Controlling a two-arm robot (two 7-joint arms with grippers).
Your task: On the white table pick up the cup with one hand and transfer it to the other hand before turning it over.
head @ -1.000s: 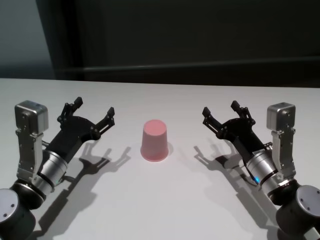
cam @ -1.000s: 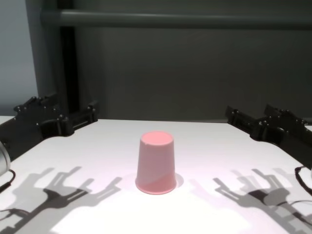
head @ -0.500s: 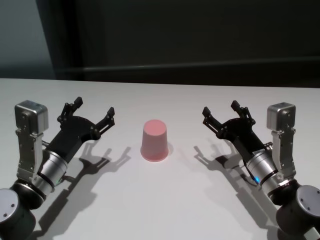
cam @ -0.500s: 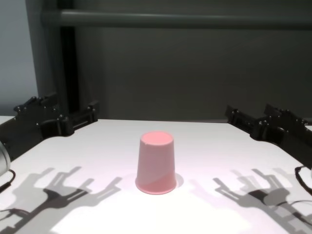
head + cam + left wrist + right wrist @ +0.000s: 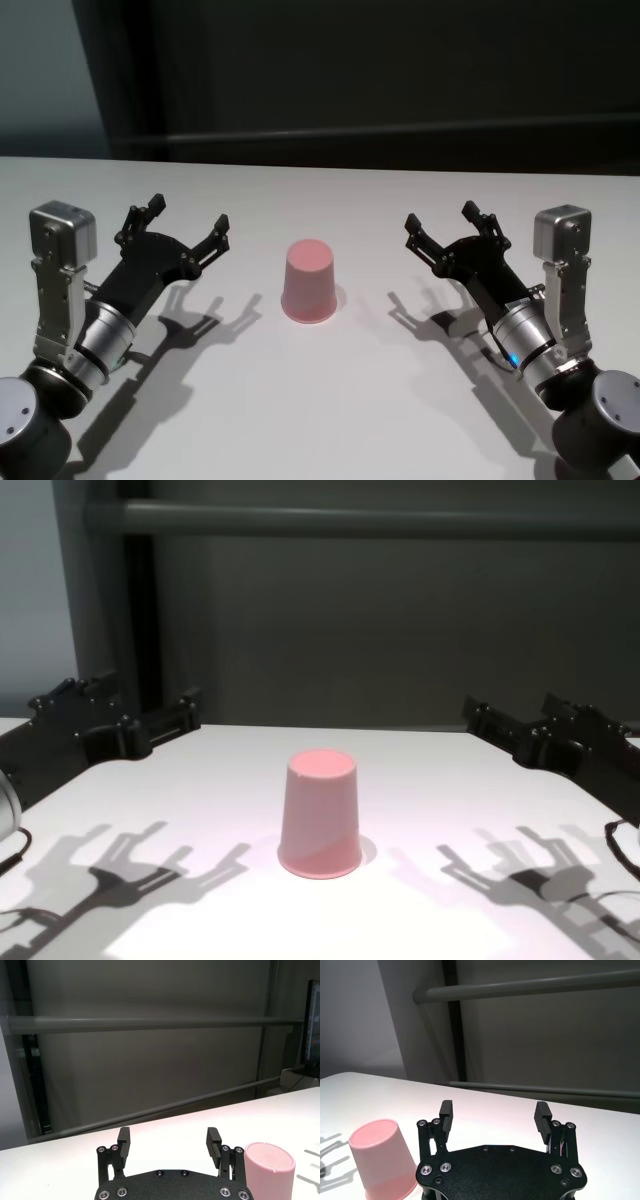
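Observation:
The pink cup (image 5: 309, 281) stands upside down, rim on the white table (image 5: 330, 400), at the middle between both arms. It also shows in the chest view (image 5: 320, 814), the left wrist view (image 5: 268, 1171) and the right wrist view (image 5: 382, 1165). My left gripper (image 5: 187, 222) is open and empty, held above the table to the cup's left; it also shows in the left wrist view (image 5: 169, 1142). My right gripper (image 5: 443, 226) is open and empty, to the cup's right; it also shows in the right wrist view (image 5: 493, 1113). Neither touches the cup.
A dark wall with a grey horizontal rail (image 5: 360, 520) runs behind the table's far edge. The grippers cast shadows (image 5: 140, 870) on the tabletop on both sides of the cup.

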